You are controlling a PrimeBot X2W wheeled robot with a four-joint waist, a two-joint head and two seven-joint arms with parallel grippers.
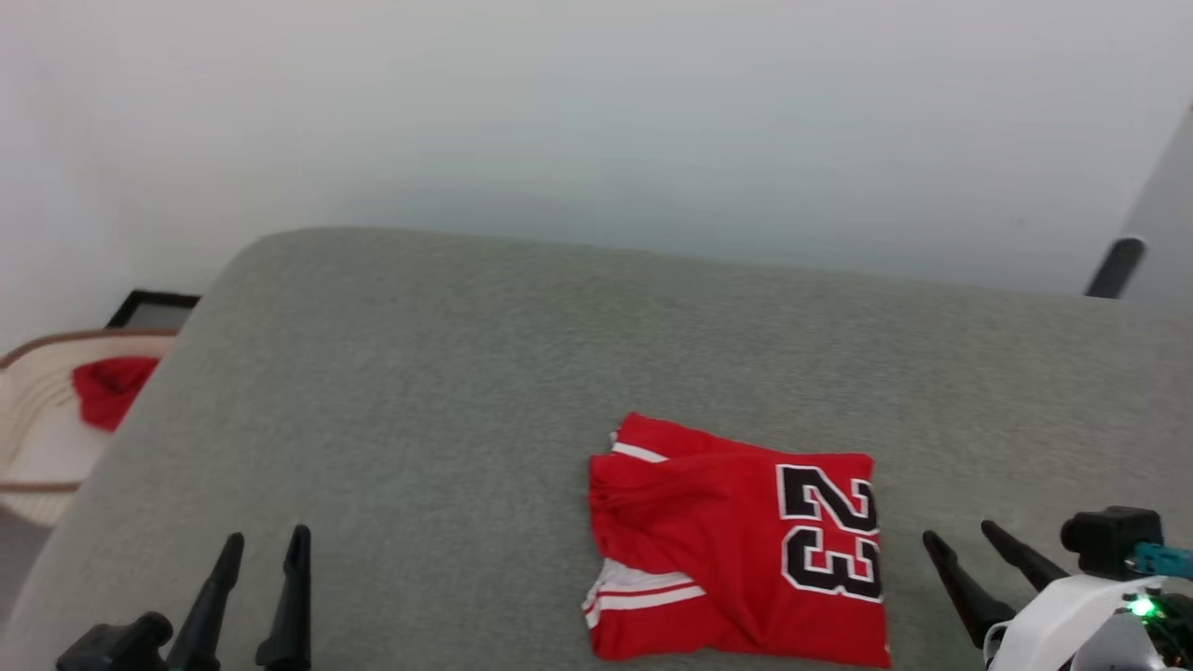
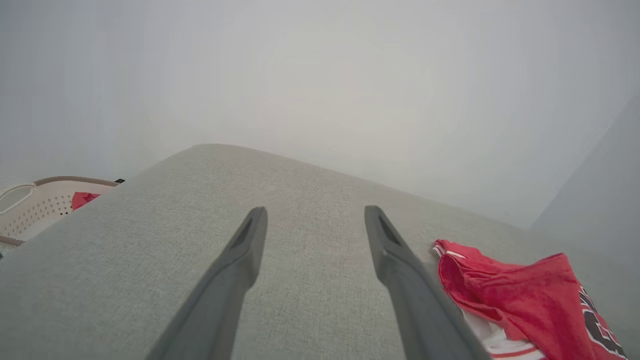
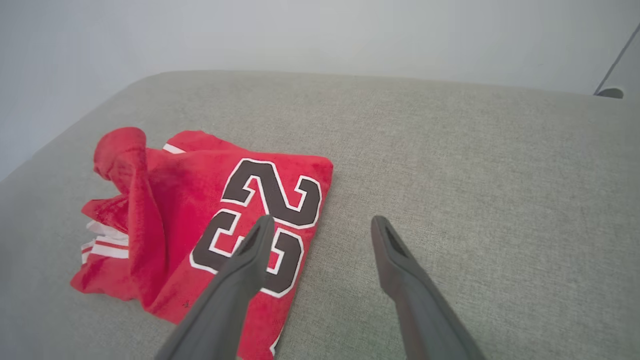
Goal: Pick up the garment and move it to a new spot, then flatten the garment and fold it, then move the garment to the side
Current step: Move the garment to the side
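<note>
My left claw [image 1: 267, 539], lower left of the head view, is spread wide with nothing in it; the right claw [image 1: 957, 531], lower right, is just as wide and empty. The folded red jersey tee [image 1: 736, 550], number 23 up, lies on the grey upholstered cushion [image 1: 466, 391] at lower centre-right, near the right claw. At the left edge I see a pale basket [image 1: 37, 410] holding a small red cloth [image 1: 112, 390].

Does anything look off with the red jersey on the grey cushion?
Yes. The jersey is folded, but its left edge is bunched up in a ridge, with striped sleeve trim poking out.
</note>
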